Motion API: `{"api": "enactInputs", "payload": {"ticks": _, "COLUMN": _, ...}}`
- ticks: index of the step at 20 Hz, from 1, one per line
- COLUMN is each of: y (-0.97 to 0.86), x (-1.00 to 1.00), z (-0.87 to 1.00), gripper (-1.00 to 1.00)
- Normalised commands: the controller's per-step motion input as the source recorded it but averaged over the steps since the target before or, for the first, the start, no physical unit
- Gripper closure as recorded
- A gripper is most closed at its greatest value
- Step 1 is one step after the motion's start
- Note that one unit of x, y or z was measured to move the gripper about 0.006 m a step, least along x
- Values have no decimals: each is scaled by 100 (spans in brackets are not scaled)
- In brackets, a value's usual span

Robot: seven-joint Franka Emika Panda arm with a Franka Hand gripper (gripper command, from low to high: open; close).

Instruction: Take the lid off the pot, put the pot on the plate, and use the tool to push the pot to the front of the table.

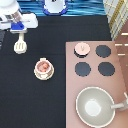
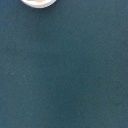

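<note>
Gripper: we find the gripper (image 1: 20, 34) at the exterior view's upper left, over the black table (image 1: 30, 100). It is closed on the handle of the tool (image 1: 20, 45).
Tool: we see the cream-white spatula hanging below the hand, slotted head toward the exterior view's bottom.
Pot: we note the pot (image 1: 43, 66), uncovered with reddish contents showing, seated on the plate (image 1: 43, 75), near the tool's head and toward the exterior view's lower right of it.
Lid: we record the lid (image 1: 81, 48) lying on the stove (image 1: 120, 85), on its upper-left burner position.
Sink: a large grey sink basin sits at the stove's lower end.
Wrist view: mostly bare table, with a pale rounded edge (image 2: 37, 3) that we cannot identify.
</note>
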Motion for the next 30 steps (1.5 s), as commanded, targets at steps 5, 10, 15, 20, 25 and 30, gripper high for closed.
{"api": "enactInputs", "payload": {"ticks": 5, "y": 90, "x": -54, "z": -61, "gripper": 100}}
{"api": "enactInputs", "payload": {"ticks": 10, "y": 53, "x": -87, "z": -70, "gripper": 100}}
{"api": "enactInputs", "payload": {"ticks": 15, "y": 6, "x": -100, "z": -75, "gripper": 100}}
{"api": "enactInputs", "payload": {"ticks": 20, "y": -29, "x": -32, "z": -40, "gripper": 100}}
{"api": "enactInputs", "payload": {"ticks": 25, "y": -4, "x": 97, "z": -8, "gripper": 100}}
{"api": "enactInputs", "payload": {"ticks": 30, "y": 2, "x": 100, "z": -2, "gripper": 100}}
